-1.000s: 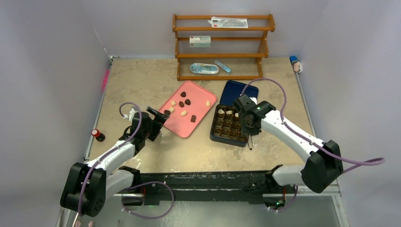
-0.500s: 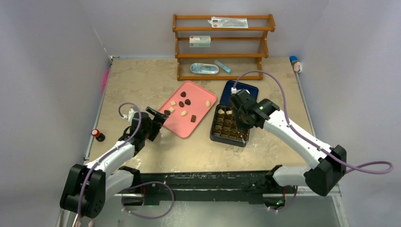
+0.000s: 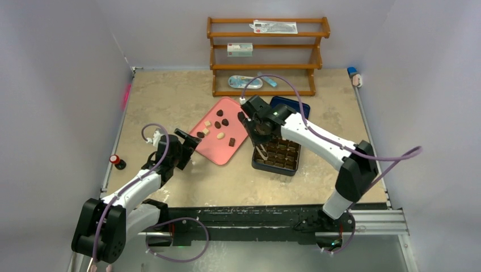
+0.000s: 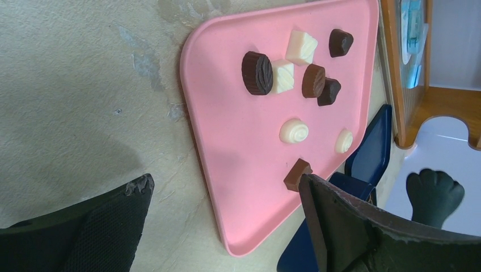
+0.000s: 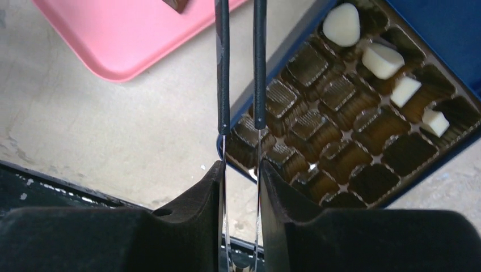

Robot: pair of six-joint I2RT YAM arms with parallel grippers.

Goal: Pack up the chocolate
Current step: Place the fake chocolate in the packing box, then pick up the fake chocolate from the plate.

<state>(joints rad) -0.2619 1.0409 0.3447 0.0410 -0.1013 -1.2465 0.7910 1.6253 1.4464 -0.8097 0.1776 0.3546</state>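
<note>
Chocolate point(image 4: 294, 131): nine pieces, dark and cream, lie on the pink tray point(image 4: 227, 113); four cream ones point(image 5: 341, 24) sit in the far row of the gridded box point(image 5: 405, 153).
Left gripper point(image 4: 226, 187): I have it released, jaws wide, beside the tray's left corner.
Right gripper point(image 5: 241, 170): clenched on my tweezers point(image 5: 222, 68), above the gridded box's left edge.
Blue lid point(image 3: 303, 106): just beyond the gridded box, far right of the tray.

White links point(image 3: 317, 137), black joints point(image 3: 354, 173), purple cables point(image 3: 270, 76); black fingers point(image 4: 357, 226), seemingly rubbery.
</note>
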